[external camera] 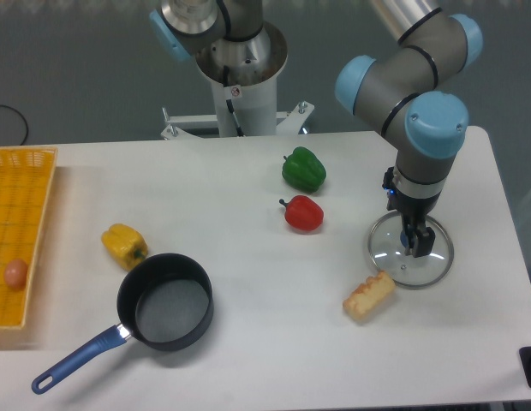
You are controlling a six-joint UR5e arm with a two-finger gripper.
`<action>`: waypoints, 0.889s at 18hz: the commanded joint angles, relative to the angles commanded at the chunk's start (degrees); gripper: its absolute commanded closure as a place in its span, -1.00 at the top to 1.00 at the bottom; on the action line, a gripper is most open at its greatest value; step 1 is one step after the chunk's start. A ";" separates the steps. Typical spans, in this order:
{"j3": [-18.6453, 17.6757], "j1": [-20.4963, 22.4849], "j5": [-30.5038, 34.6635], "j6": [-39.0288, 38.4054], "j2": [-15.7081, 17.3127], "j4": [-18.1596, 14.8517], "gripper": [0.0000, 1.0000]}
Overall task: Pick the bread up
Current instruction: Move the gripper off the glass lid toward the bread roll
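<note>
Altogether one bread [368, 296], three peppers, one pot [165, 301], one glass lid [410, 250]

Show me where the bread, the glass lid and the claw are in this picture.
bread [369, 296]: fixed camera view, middle of its scored top.
glass lid [385, 248]: fixed camera view, clear glass left of the knob.
claw [417, 246]: fixed camera view, between its fingertips, over the lid's centre.

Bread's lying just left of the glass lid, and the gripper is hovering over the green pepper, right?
Not quite. The bread does lie just left of the glass lid, but the gripper is over that lid, not the green pepper, as the fixed camera view shows.
</note>
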 joint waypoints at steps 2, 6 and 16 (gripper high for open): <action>-0.09 -0.09 0.18 0.00 0.09 0.00 1.00; -0.70 0.17 -0.17 0.09 0.09 0.18 1.00; -0.88 -1.84 0.18 -12.48 -2.02 3.51 1.00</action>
